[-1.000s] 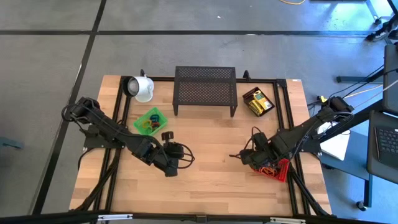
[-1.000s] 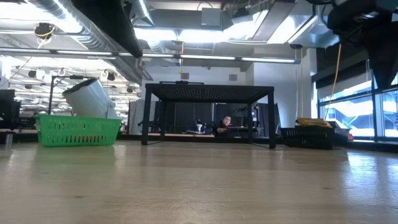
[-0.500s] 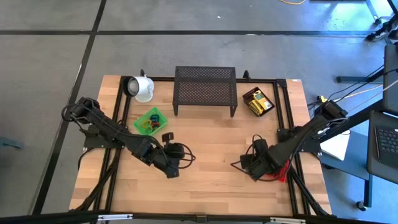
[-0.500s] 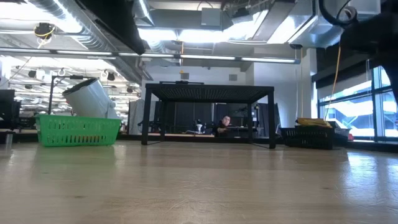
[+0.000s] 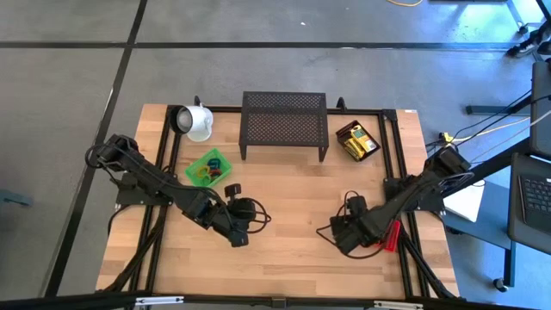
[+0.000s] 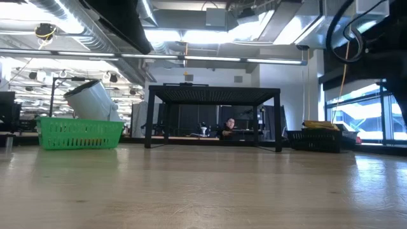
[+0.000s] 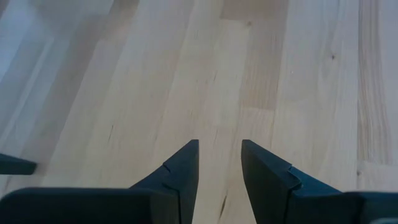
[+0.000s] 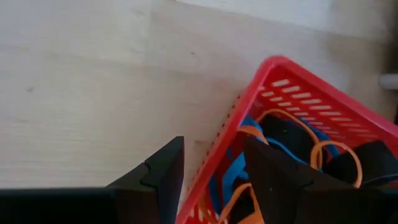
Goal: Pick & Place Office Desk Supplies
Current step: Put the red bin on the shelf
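Note:
A red basket (image 8: pixel 292 81) holds orange, blue and black loops (image 8: pixel 311 146); in the high view it (image 5: pixel 394 234) lies mostly under my right arm near the table's right edge. My right gripper (image 8: pixel 211 171) is open above it, one finger outside the basket's wall and one over its inside. Whether either finger touches the basket cannot be made out. My left gripper (image 7: pixel 219 168) is open over bare wood at the table's near middle (image 5: pixel 244 217). A green basket (image 5: pixel 208 168) holds more loops. Yellow boxes (image 5: pixel 357 142) lie in a black tray.
A black mesh shelf (image 5: pixel 284 125) stands at the far middle and a white mug (image 5: pixel 196 122) lies on its side far left. In the low view the green basket (image 6: pixel 81 133), the mug (image 6: pixel 95 100) and the shelf (image 6: pixel 213 117) line the far side. Bare wood lies between the arms.
My right gripper has come down and turned a little, and the arm now covers more of the red basket. The left arm has kept still.

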Robot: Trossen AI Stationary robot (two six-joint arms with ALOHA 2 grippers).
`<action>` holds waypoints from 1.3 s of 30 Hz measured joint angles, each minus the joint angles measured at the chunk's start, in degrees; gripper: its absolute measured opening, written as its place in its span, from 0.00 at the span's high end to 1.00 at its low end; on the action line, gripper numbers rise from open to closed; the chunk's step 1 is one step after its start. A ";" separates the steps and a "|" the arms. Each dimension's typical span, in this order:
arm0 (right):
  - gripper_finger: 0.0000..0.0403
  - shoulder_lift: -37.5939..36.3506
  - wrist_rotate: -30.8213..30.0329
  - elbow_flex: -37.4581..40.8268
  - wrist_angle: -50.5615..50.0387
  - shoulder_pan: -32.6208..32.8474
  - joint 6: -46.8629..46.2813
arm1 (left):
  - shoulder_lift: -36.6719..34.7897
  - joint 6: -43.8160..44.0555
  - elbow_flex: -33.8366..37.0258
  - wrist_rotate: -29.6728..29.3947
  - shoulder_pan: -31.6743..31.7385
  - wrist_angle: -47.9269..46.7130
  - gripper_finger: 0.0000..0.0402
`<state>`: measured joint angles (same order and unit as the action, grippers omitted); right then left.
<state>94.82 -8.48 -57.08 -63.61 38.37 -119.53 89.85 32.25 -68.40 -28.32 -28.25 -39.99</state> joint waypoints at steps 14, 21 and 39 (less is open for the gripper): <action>0.80 1.53 4.77 0.00 0.37 -0.02 3.38 | 0.04 0.00 0.00 0.07 0.00 -0.02 0.72; 0.98 1.53 4.82 -0.08 0.21 -0.05 5.58 | 0.04 0.00 0.00 0.07 0.00 -0.02 0.72; 0.97 1.53 5.59 -0.02 3.74 0.00 19.87 | 0.04 -0.02 0.00 -0.04 0.01 -0.02 0.72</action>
<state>96.36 -2.89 -57.10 -59.87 38.37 -99.65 89.89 32.23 -68.40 -28.36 -28.23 -40.01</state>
